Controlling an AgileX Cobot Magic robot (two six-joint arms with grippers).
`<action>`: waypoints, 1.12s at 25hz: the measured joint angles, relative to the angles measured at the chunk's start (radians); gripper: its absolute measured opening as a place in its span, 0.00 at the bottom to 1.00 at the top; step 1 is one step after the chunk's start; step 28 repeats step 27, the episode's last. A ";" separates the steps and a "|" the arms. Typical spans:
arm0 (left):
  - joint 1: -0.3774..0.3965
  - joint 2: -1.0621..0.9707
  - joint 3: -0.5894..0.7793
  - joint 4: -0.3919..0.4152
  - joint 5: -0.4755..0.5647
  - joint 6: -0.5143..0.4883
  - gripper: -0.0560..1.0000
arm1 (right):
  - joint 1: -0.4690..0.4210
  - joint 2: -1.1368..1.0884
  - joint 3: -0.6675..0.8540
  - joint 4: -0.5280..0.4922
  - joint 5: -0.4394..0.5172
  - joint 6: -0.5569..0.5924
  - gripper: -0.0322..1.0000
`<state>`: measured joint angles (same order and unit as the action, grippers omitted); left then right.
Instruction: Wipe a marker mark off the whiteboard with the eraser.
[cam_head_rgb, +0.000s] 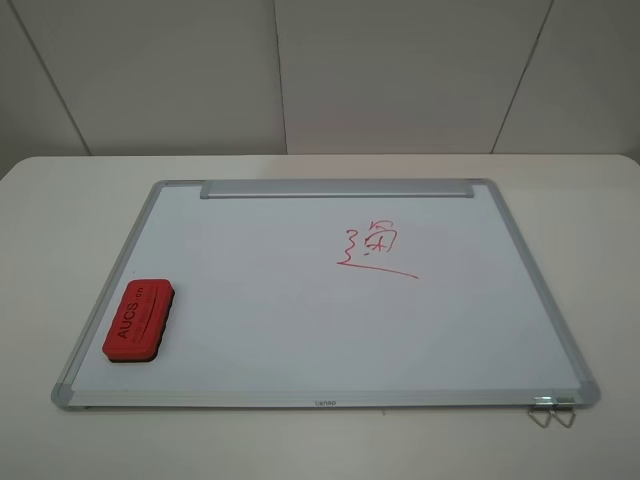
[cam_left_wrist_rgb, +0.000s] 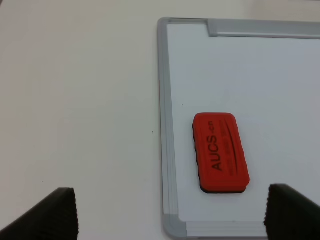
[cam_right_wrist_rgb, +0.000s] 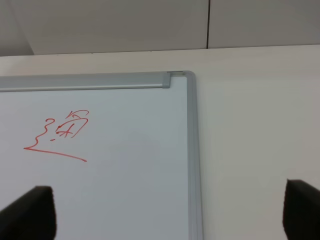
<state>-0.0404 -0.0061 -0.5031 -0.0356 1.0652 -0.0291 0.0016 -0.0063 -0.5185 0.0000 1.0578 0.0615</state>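
A pale, cream-white table (cam_head_rgb: 60, 200) carries the whiteboard (cam_head_rgb: 260, 300), which lies flat with its grey tray strip (cam_head_rgb: 335, 188) along the far long edge. Behind the table stands a plain light wall (cam_head_rgb: 300, 70) of panels with thin seams. Two small metal clips (cam_head_rgb: 552, 410) hang at the board's near right corner.

The high camera shows neither of my arms. Only the wrist cameras show my fingers. My left gripper (cam_left_wrist_rgb: 175, 215) has its two dark fingertips spread wide, nothing between them. My right gripper (cam_right_wrist_rgb: 165, 212) is spread just as wide and also empty.

The left wrist view shows the eraser (cam_left_wrist_rgb: 220, 152) but no writing. The right wrist view shows a red scribble (cam_right_wrist_rgb: 62, 135) with a zigzag, a small box and a long underline, but no eraser.

The eraser (cam_head_rgb: 140, 320) lies flat on the board, red top up, just inside the left frame near the near left corner. It sits ahead of my left fingertips, nearer one of them, touching neither. The scribble (cam_head_rgb: 375, 250) is well apart from it, right of centre.
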 joint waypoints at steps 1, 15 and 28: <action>0.007 0.000 0.000 0.000 0.000 0.000 0.76 | 0.000 0.000 0.000 0.000 0.000 0.000 0.83; 0.014 0.000 0.000 0.000 0.000 0.000 0.76 | 0.000 0.000 0.000 -0.006 0.000 0.000 0.83; 0.014 0.000 0.000 0.000 0.000 0.036 0.76 | 0.000 0.000 0.000 0.000 0.000 0.000 0.83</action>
